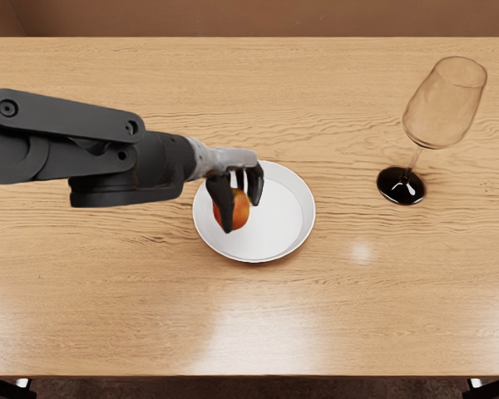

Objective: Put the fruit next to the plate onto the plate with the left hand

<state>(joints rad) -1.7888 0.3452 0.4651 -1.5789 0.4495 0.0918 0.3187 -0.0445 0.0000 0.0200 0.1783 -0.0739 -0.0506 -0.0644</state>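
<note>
left arm [62,125]: dark grey, long flat link with rounded ends
bolt holes [8,108]: round, one at each end of the link
forearm [154,166]: black, thick cylinder
wrist [226,158]: light grey
left hand [237,181]: black, slim fingers [223,204]

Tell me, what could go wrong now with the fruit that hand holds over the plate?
The fruit is round and near the left rim of the plate, so it might roll off onto the table when released. The left hand grips it closely; withdrawing could drag it or nudge the plate.
</note>
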